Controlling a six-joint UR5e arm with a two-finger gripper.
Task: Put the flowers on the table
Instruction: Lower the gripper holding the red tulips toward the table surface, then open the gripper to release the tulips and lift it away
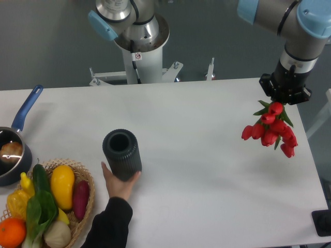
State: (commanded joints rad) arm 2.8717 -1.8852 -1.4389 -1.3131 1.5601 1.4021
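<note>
The flowers (271,130), a bunch of red tulips with green leaves, hang over the right end of the white table (201,119). My gripper (285,97) is directly above them and shut on their stems. The stems and my fingertips are mostly hidden behind the blooms and the wrist. I cannot tell whether the blooms touch the tabletop.
A dark ribbed vase (122,153) stands left of the middle, held at its base by a person's hand (120,184). A wicker basket (87,182) of vegetables sits at the front left corner. A dark pot (7,164) with a blue handle is at the left edge. The robot base (138,57) stands behind the table.
</note>
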